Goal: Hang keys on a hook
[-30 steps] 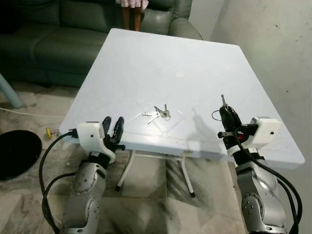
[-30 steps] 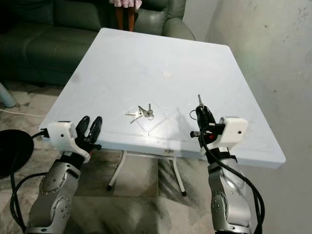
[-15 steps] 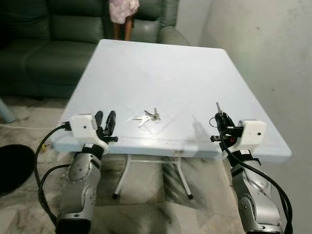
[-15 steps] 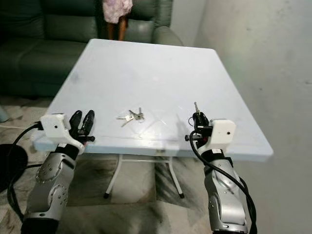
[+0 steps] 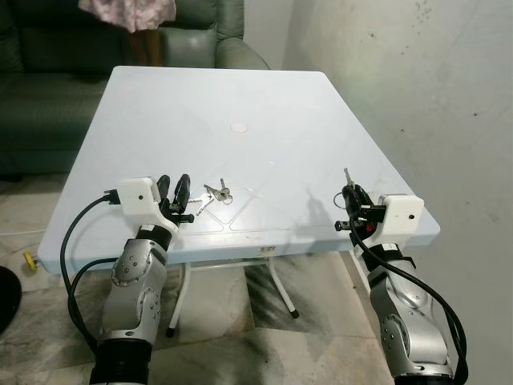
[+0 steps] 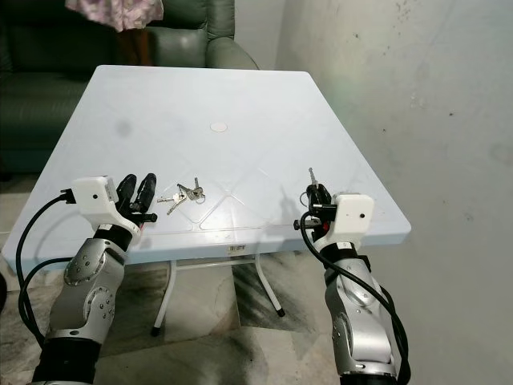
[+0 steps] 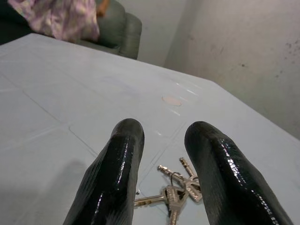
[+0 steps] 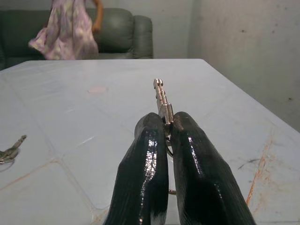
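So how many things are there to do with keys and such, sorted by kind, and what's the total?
Bunches of keys lying on the table: 1, the bunch just ahead of the left gripper.
Single keys held: 1, the key pinched in the right gripper.
Tables: 1.
Sofas: 1.
Total: 4.

The table (image 5: 264,104) is pale blue-white, with a faint rust-coloured streak near its right edge. On it lie silver keys (image 5: 215,193). Behind the table stands a dark green sofa (image 5: 48,56), where a person's garment (image 5: 128,12) is pink with a lilac floral pattern. Beside the table, the wall (image 5: 417,72) is off-white and speckled.
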Motion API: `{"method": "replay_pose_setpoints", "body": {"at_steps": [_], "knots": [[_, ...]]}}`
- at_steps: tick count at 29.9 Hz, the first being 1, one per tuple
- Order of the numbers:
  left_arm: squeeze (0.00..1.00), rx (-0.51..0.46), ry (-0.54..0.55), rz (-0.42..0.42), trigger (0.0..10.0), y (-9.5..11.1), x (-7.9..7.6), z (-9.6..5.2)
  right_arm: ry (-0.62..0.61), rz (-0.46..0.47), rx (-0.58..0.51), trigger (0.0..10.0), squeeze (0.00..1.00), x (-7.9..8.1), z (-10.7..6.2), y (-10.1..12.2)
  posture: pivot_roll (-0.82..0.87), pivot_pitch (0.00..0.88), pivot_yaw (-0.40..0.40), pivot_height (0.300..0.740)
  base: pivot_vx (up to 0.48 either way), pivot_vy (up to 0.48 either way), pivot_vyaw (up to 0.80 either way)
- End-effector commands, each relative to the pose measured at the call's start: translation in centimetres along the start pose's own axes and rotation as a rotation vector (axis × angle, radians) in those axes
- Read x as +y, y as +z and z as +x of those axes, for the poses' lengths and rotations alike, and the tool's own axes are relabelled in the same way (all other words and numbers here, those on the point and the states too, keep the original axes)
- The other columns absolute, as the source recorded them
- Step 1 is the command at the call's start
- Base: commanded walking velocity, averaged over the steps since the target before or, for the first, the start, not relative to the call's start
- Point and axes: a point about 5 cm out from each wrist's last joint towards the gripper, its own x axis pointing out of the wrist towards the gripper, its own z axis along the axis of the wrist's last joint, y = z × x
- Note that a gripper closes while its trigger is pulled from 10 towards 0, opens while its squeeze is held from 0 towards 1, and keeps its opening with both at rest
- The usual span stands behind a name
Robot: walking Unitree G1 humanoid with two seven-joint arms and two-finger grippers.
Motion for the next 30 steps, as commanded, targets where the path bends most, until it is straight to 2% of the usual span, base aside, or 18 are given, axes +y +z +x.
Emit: {"method": "replay_pose_setpoints", "body": {"at_steps": [1, 9, 16, 21, 23, 25, 30], "knots": [[0.00, 0.014, -0.020, 0.008, 10.0, -0.5, -0.5, 0.0, -0.020, -0.008, -0.024, 10.0, 0.00, -0.5, 0.4, 0.8, 0.13, 0.000, -0.087, 0.736, 0.000, 0.000, -0.76], [0.00, -0.010, -0.009, -0.031, 10.0, -0.4, -0.6, 0.6, -0.026, -0.022, -0.015, 10.0, 0.00, -0.9, 0.4, 0.4, 0.12, 0.000, -0.084, 0.736, 0.000, 0.000, -0.75], [0.00, -0.004, -0.051, -0.012, 10.0, -0.6, -1.4, 0.8, -0.054, -0.023, -0.023, 10.0, 0.00, -1.2, 0.5, 0.6, 0.11, 0.000, -0.072, 0.736, 0.000, 0.000, -0.75], [0.00, 0.003, -0.031, 0.008, 10.0, -0.6, -1.3, 1.1, -0.054, -0.020, -0.023, 10.0, 0.00, -1.0, 0.5, 0.5, 0.12, 0.000, -0.067, 0.736, 0.000, -0.279, -0.75], [0.00, -0.001, -0.017, -0.031, 10.0, -0.5, -1.1, 1.1, -0.054, -0.018, -0.021, 10.0, 0.00, -1.0, 0.5, 0.4, 0.12, 0.000, -0.067, 0.736, 0.000, 0.000, -0.74], [0.00, 0.012, -0.005, 0.009, 10.0, -0.6, -0.9, 1.1, -0.054, -0.017, -0.019, 10.0, 0.00, -0.9, 0.4, 0.3, 0.12, 0.000, -0.067, 0.736, 0.000, 0.000, -0.74], [0.00, 0.025, 0.033, 0.011, 10.0, -0.9, -0.5, 0.9, -0.054, -0.016, -0.014, 10.0, 0.00, -0.9, 0.4, 0.1, 0.12, 0.000, -0.071, 0.736, 0.000, 0.000, -0.74]]}}
